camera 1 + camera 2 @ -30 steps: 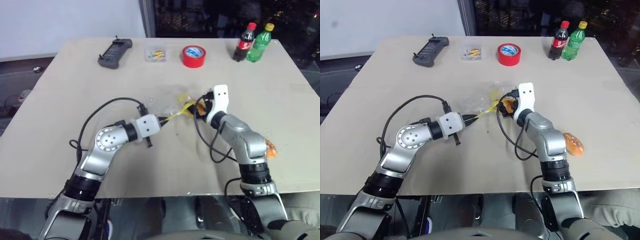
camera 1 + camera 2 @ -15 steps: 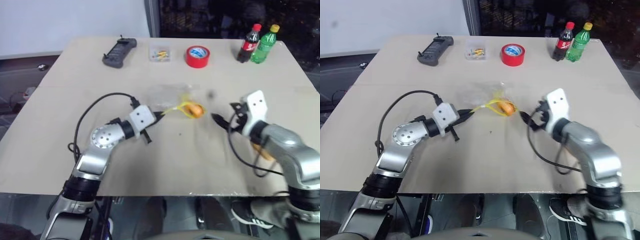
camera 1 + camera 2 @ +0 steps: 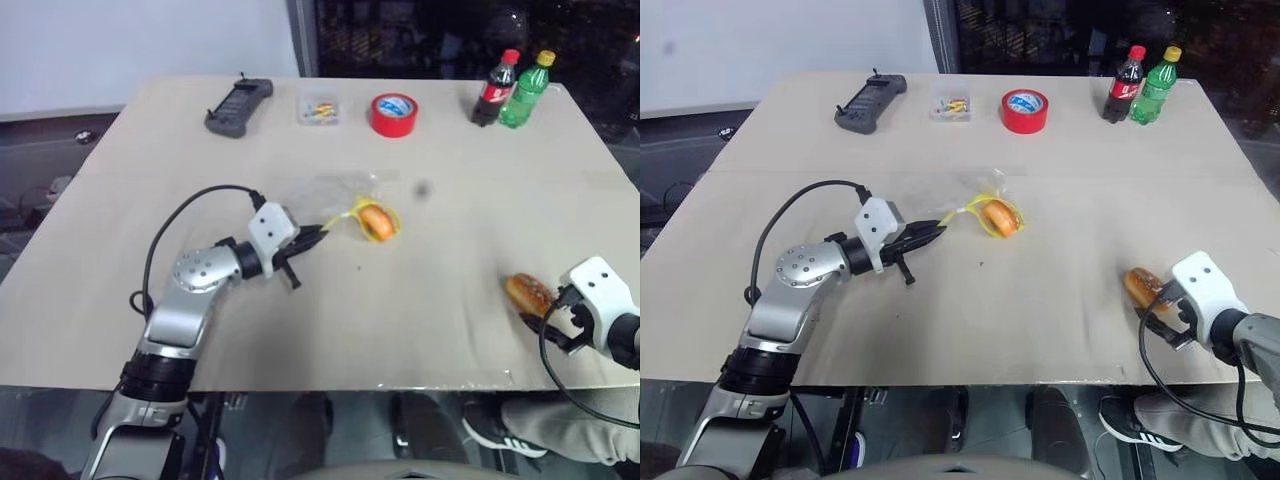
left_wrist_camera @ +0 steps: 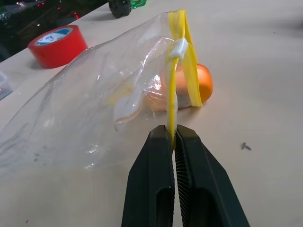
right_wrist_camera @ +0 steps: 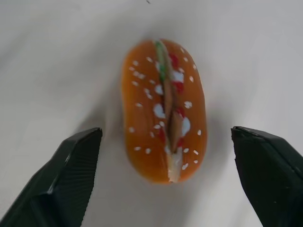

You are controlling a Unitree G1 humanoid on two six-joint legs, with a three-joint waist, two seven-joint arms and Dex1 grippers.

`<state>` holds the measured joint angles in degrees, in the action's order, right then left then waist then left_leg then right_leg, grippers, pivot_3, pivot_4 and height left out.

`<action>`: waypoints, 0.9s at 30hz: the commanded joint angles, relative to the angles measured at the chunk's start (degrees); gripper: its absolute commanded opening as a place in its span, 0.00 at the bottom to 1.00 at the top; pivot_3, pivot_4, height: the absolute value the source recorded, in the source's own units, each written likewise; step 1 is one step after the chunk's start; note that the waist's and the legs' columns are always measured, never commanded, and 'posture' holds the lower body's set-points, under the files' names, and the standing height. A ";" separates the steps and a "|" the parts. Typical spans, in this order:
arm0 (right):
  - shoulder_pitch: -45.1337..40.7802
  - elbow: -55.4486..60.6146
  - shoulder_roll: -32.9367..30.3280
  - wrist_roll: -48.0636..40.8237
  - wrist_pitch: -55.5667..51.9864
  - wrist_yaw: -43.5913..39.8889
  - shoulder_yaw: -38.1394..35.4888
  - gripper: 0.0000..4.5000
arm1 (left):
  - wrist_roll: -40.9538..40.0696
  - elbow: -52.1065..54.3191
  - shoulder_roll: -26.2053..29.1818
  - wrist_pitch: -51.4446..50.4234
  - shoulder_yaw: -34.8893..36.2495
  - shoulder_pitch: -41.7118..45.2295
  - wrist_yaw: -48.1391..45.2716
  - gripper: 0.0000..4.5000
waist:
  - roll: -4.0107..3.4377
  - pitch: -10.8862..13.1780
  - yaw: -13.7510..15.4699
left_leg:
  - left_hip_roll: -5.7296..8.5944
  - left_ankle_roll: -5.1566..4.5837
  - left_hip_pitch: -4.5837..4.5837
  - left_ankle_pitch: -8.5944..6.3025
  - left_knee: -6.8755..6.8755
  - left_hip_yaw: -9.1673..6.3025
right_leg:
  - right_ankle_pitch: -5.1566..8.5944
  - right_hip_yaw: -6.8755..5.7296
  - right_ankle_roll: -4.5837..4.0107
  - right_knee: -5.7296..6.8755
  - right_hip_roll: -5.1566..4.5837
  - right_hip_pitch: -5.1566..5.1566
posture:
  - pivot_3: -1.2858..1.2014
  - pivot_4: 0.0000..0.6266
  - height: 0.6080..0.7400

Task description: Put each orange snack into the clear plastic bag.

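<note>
Orange snacks: one is now sitting at the mouth of the clear plastic bag (image 4: 90,109), mid-desk, half behind the yellow seal strip (image 4: 182,61) — first orange snack (image 3: 377,222) looking delivered, though it is poking out past the strip, so not fully in. Right gripper (image 5: 165,184) has swung away from the bag to the near-right of the desk and is now hovering over the second orange snack (image 5: 164,111), jaws spread, straddling it, not touching. Left gripper (image 4: 172,142) is staying clenched on the seal strip, holding the mouth up. So: one down, pickup of number two coming. Watch the near desk (image 3: 440,300) edge — second snack is lying close to it. Plenty of bare desk between snack and bag; red tape roll (image 3: 393,113), bottles (image 3: 513,88), small clear box (image 3: 319,108) and black controller (image 3: 238,105) are all sitting far back, out of the path.
</note>
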<state>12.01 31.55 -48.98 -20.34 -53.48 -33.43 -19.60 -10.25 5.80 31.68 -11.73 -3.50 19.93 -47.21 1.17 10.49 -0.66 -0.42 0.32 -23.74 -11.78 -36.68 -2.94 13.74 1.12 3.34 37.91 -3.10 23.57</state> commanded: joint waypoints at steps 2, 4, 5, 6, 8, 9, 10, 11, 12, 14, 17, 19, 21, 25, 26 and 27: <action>-3.16 -0.61 2.94 -0.61 1.67 1.11 -0.18 0.49 | 2.19 2.70 1.17 3.13 -0.03 -1.36 0.99 0.00 | -0.01 0.00 -0.13 | 0.00 0.00 0.00 0.00 0.00 -0.01 | 0.00 0.00 0.00 0.00 0.00 0.00 | 0.52 0.24 0.84; -4.63 1.14 4.14 -2.29 1.76 0.49 -0.24 0.28 | 4.51 2.62 1.92 5.54 -0.22 -2.76 1.81 0.00 | -0.01 0.00 -0.16 | 0.00 -0.01 0.01 0.00 0.00 0.00 | 0.00 0.01 -0.01 0.01 0.00 0.00 | 0.52 0.24 0.84; -5.72 2.40 4.94 -3.85 1.24 0.14 -0.33 0.20 | 5.83 2.38 2.43 6.88 -0.35 -3.42 2.25 0.00 | -0.01 0.00 -0.25 | -0.01 -0.01 0.02 -0.01 0.00 -0.01 | -0.01 0.01 -0.02 0.01 0.01 0.00 | 0.52 0.24 0.84; -7.21 4.09 5.78 -5.47 0.60 -0.12 0.47 0.11 | 7.44 2.04 3.04 8.37 -0.54 -4.18 2.95 0.00 | -0.02 0.00 -0.28 | -0.02 -0.01 0.02 -0.01 0.01 0.00 | -0.02 0.02 -0.03 0.01 0.01 0.01 | 0.52 0.24 0.84; -10.72 6.96 7.95 -7.94 -0.72 0.30 3.82 0.01 | 8.86 1.58 3.70 10.10 -0.56 -5.36 3.65 0.00 | -0.01 0.00 -0.16 | -0.03 -0.01 0.02 -0.01 0.01 -0.01 | -0.04 0.02 -0.07 0.02 0.02 0.01 | 0.52 0.24 0.84; -13.22 7.78 9.80 -8.90 -1.75 1.39 6.26 0.01 | 9.53 1.41 4.03 10.89 -0.62 -5.84 3.92 0.00 | 0.00 -0.01 -0.27 | -0.04 -0.01 0.03 -0.01 0.01 -0.02 | -0.03 0.00 -0.06 0.02 0.02 0.00 | 0.52 0.24 0.84; -15.38 7.91 11.80 -9.63 -2.93 2.69 8.11 0.01 | 9.98 1.34 4.25 11.44 -0.67 -6.18 4.06 0.00 | 0.00 -0.01 -0.21 | -0.06 -0.01 0.03 -0.01 0.01 -0.02 | -0.03 -0.01 -0.05 0.01 0.04 0.00 | 0.52 0.24 0.84; -18.35 7.32 14.21 -9.49 -3.63 3.97 11.61 0.01 | 10.14 1.51 4.39 11.65 -0.60 -6.43 4.14 0.00 | 0.02 -0.02 -0.15 | -0.07 -0.01 0.02 -0.01 0.00 -0.03 | -0.02 -0.01 -0.05 0.01 0.04 0.00 | 0.52 0.24 0.84; -20.96 6.36 16.40 -8.82 -3.96 5.15 15.14 0.01 | 10.22 1.80 4.45 11.69 -0.49 -6.63 4.29 0.00 | 0.01 -0.01 -0.14 | -0.06 -0.01 0.02 -0.01 0.01 -0.05 | -0.03 -0.03 -0.07 0.01 0.04 0.00 | 0.52 0.24 0.84; -25.06 3.55 20.24 -6.74 -4.06 7.74 20.66 0.01 | 10.36 2.65 4.70 11.60 -0.30 -7.03 4.38 0.00 | 0.01 -0.01 -0.17 | -0.05 -0.01 0.00 -0.01 0.00 -0.04 | -0.12 -0.03 -0.21 0.01 0.03 0.03 | 0.52 0.24 0.84; -30.28 -1.19 24.39 -4.18 -3.36 9.92 26.34 0.01 | 10.13 4.15 5.18 11.04 0.18 -7.85 4.32 0.00 | 0.02 -0.02 -0.11 | -0.01 -0.01 -0.05 -0.01 0.00 -0.08 | -0.13 -0.05 -0.22 0.00 0.00 0.03 | 0.52 0.24 0.84; -33.28 -4.00 26.67 -3.20 -3.01 10.72 28.48 0.01 | 9.79 5.28 5.43 10.55 0.45 -8.50 4.28 0.00 | 0.02 -0.02 -0.01 | 0.01 -0.01 -0.06 -0.01 0.00 -0.10 | -0.14 -0.07 -0.23 0.00 -0.02 0.03 | 0.52 0.24 0.84; -35.54 -6.75 28.08 -1.97 -2.08 10.89 30.43 0.01 | 9.46 6.23 5.64 10.08 0.70 -9.02 4.28 0.00 | 0.01 -0.02 -0.11 | 0.03 -0.01 -0.07 -0.01 0.00 -0.10 | -0.14 -0.07 -0.23 0.00 -0.04 0.04 | 0.52 0.24 0.84; -40.67 -15.42 31.25 1.83 1.55 11.35 33.26 0.01 | 9.21 9.02 6.97 9.67 1.13 -11.39 3.26 0.00 | 0.01 -0.01 -0.35 | 0.01 -0.01 -0.02 -0.01 0.02 -0.11 | -0.14 -0.08 -0.24 0.03 -0.02 0.04 | 0.52 0.24 0.84; -41.40 -16.57 31.76 2.27 2.12 11.30 33.41 0.01 | 9.38 9.33 7.31 9.73 1.24 -11.88 3.13 0.00 | 0.01 -0.01 -0.35 | 0.01 -0.01 -0.01 -0.01 0.03 -0.11 | -0.14 -0.08 -0.25 0.04 -0.01 0.05 | 0.52 0.24 0.84; -42.46 -17.94 32.64 2.73 2.72 11.34 33.64 0.01 | 9.75 9.44 7.85 10.01 1.28 -12.46 2.96 0.00 | 0.00 -0.01 -0.35 | 0.00 -0.01 -0.01 -0.01 0.03 -0.12 | -0.14 -0.09 -0.25 0.03 0.00 0.05 | 0.52 0.24 0.84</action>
<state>-28.65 13.98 -17.18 -18.36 -52.98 -22.10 13.74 -0.21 13.01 38.53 -2.29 -3.47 7.93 -43.96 1.17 10.48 -1.01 -0.42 0.31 -23.76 -11.79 -36.63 -3.05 13.61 1.04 3.09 37.95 -3.11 23.64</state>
